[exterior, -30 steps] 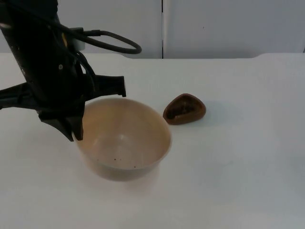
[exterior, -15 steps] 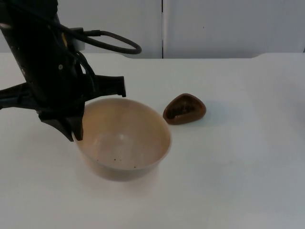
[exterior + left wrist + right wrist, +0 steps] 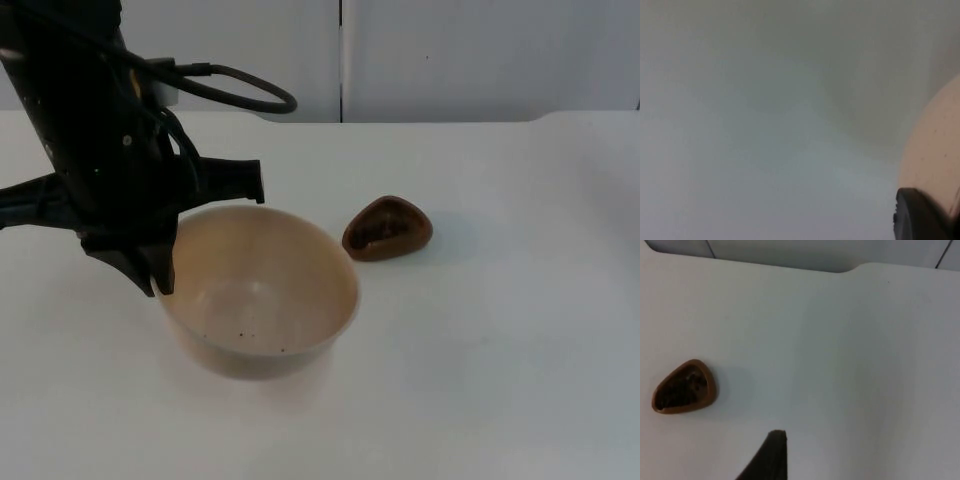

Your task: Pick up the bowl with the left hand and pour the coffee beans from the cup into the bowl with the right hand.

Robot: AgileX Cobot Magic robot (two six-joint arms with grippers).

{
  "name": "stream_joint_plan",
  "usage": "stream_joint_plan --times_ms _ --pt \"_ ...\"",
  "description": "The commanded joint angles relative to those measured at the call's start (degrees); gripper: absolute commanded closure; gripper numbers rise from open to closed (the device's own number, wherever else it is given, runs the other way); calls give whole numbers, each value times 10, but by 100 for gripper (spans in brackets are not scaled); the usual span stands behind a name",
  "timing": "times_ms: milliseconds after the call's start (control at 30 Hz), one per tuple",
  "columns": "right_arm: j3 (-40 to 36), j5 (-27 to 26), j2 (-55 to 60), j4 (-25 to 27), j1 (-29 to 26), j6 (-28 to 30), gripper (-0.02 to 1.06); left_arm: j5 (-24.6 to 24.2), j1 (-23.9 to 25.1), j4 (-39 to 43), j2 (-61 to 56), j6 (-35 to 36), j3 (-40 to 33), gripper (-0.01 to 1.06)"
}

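A beige bowl (image 3: 262,290) sits at the table's front left, its outer wall (image 3: 935,150) close in the left wrist view. My left gripper (image 3: 153,268) reaches down from the black arm and is shut on the bowl's left rim, one fingertip (image 3: 918,216) against the wall. Just right of the bowl, and apart from it, stands a small brown cup (image 3: 387,228) with dark coffee beans inside. The right wrist view sees the cup (image 3: 684,387) from a distance, with my right gripper (image 3: 771,457) well off to its right and nothing in it.
The white table (image 3: 500,330) runs back to the grey partition wall (image 3: 450,55). A black cable loop (image 3: 250,92) from the left arm hangs above the table behind the bowl. Bare table lies around the cup and to its right.
The bowl has stayed still in the left gripper, and the shadow beneath it looks the same. The cup has not moved.
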State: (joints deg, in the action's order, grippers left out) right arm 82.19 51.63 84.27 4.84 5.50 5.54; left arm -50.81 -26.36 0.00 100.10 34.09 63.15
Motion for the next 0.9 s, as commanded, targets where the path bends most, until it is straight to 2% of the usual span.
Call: stream_joint_plan --times_ms 0,300,433,633,867 --pt "23 14 18 0 6 5 0 2 -2 -8 -7 3 -1 100" --pt "110 38 100 -19 83 17 0 3 -2 -8 -7 3 -1 100" --pt "181 77 163 -19 122 17 0 3 -2 -8 -7 3 -1 100" --pt "246 105 228 -22 155 20 0 3 -2 -8 -7 3 -1 100" --pt "336 147 331 -22 202 54 0 3 -2 -8 -7 3 -1 100"
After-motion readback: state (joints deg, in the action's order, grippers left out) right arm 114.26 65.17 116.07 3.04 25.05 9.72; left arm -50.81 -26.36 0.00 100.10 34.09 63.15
